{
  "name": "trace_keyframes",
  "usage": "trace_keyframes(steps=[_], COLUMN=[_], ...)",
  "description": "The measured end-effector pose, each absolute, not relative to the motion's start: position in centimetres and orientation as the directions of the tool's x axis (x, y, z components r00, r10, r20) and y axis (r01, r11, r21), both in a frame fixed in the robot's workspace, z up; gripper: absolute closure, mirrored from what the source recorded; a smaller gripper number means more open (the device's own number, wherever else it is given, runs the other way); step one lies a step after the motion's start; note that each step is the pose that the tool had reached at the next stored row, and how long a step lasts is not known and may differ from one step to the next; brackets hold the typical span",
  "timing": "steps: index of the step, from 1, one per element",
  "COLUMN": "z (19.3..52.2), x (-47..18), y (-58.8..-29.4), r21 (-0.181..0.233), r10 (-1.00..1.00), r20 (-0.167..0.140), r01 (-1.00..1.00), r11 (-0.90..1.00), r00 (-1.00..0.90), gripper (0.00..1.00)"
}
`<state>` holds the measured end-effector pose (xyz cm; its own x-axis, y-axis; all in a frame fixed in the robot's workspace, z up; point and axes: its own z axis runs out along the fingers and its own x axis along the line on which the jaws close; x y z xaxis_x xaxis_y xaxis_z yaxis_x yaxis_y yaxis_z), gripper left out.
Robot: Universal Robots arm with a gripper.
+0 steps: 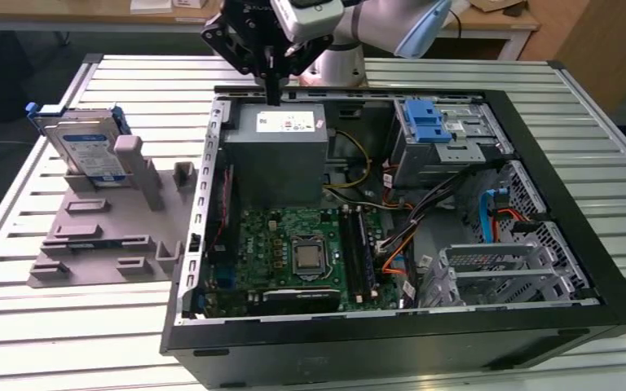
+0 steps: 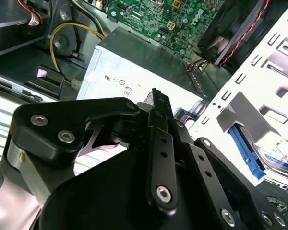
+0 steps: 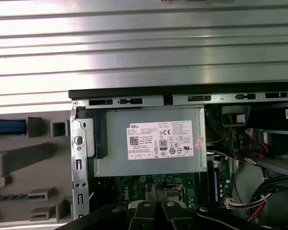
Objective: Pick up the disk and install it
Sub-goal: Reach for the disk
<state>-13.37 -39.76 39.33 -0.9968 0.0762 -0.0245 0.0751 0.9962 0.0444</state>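
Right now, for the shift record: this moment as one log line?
gripper: shut, empty, by power supply | disk: upright in grey fixture, beside case

The foreground is taken up by the black metal claw (image 2: 159,96) — its bolted links are spread wide, while its fingers are seen closed together as one narrow bar. Just past the tip lies a grey metal power-supply box (image 2: 134,72) with a white label; a green circuit board (image 2: 168,17) is seen beyond it and a looped yellow cable (image 2: 69,31) beside it. The silver disk (image 2: 277,160), framed in blue plastic, is seen well apart from the claw — partly hidden by a grey plastic fixture post (image 2: 240,112).
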Motion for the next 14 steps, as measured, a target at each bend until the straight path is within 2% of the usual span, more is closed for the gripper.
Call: trace_keyframes(steps=[14], z=[39.33], x=[-13.73], y=[-39.77], r21=[0.044], r10=[0.076], r20=[-0.024], r01=[0.075], r11=[0.996], r00=[-0.997], gripper=[0.89])
